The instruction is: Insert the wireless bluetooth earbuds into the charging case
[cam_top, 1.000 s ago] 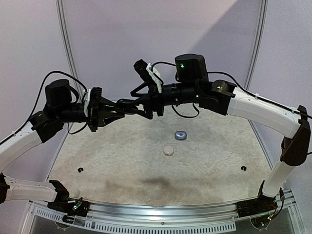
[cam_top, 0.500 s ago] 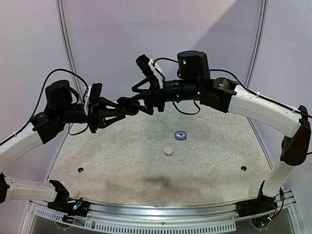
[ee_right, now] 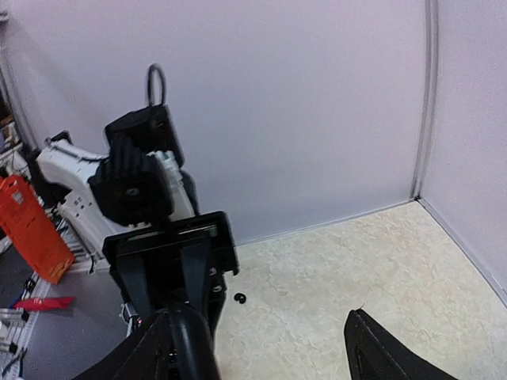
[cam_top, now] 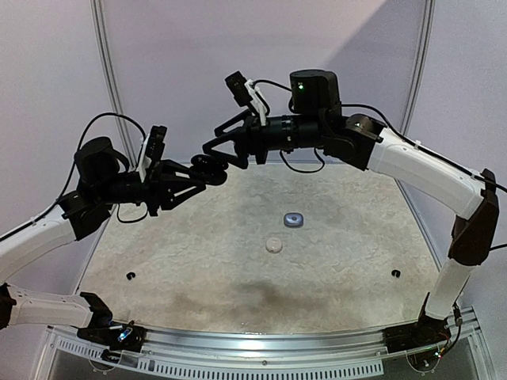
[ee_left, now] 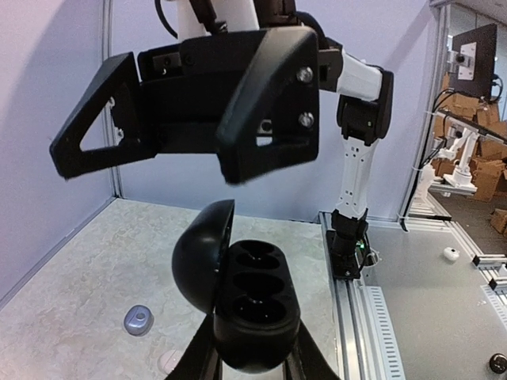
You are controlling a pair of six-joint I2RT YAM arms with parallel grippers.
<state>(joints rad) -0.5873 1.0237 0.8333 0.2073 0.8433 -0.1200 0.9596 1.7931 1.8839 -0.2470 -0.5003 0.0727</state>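
The charging case (ee_left: 255,305) is up in the air, well clear of the desk (cam_top: 198,261). It is black and pinched from both sides at its lower end by the left tool (cam_top: 198,176), whose fingers are narrowed onto it. Its lid (ee_left: 202,257) is swung open toward 10 o'clock and shows a row of dark wells. Whether any bud sits in them cannot be told. In the left wrist view the right tool (ee_left: 150,158) hangs just beyond the case at 12 o'clock. Its two black fingers are spread wide with nothing between them, and it is apart from the case. From above, the two tools meet over the desk's 11 o'clock part. On the desk itself, nearest the arm bases, two tiny dark specks lie at about 8 o'clock (cam_top: 131,276) and 4 o'clock (cam_top: 394,273) of the middle, too small to identify. Farther in, near the middle, rests a white round piece (cam_top: 274,245). Near it at its 1 o'clock, not touching, sits a small grey-blue case (cam_top: 295,219). Behind everything rises the pale wall (cam_top: 174,63).
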